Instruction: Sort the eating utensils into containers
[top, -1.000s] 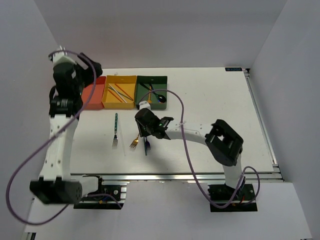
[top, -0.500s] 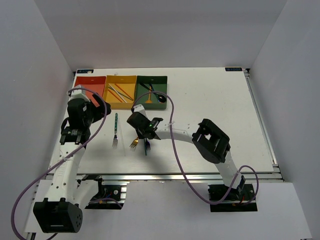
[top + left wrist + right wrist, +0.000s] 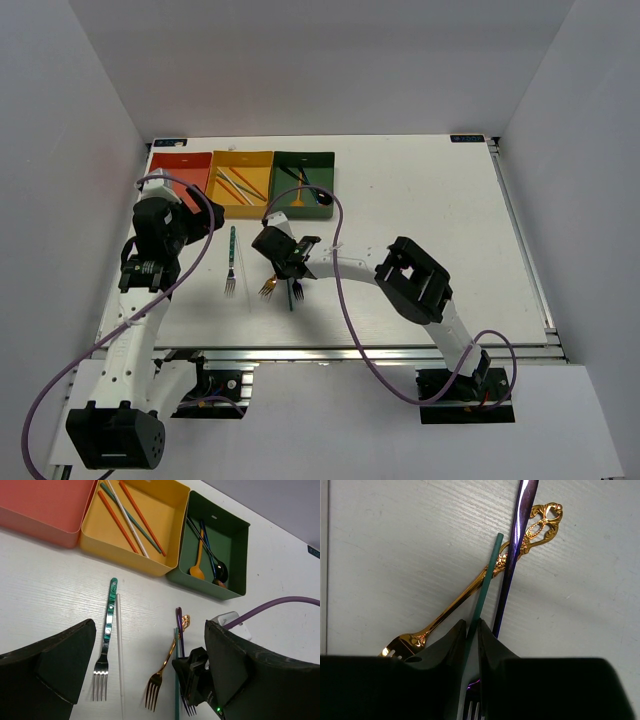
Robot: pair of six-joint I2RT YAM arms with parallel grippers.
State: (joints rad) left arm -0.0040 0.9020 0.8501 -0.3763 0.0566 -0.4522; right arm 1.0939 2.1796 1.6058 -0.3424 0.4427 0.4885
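My right gripper [image 3: 291,277] is shut on a teal chopstick [image 3: 487,581] that lies low over the table between a gold fork [image 3: 529,536] and a purple fork [image 3: 513,562]. It also shows in the left wrist view [image 3: 186,673]. My left gripper [image 3: 196,226] hangs open and empty above the table; its fingers [image 3: 64,666] frame a teal-handled fork [image 3: 106,635] and a white chopstick [image 3: 120,652]. The red-orange tray [image 3: 180,171] looks empty. The yellow tray [image 3: 240,205] holds chopsticks. The dark green tray [image 3: 322,162] holds spoons.
The three trays stand side by side at the table's far left. The right arm's purple cable [image 3: 340,250] loops over the middle of the table. White walls close in the left, right and back sides.
My left arm has swung down from high over the red-orange tray to well above the table's left side. My right gripper has moved lower over the forks and the teal chopstick.
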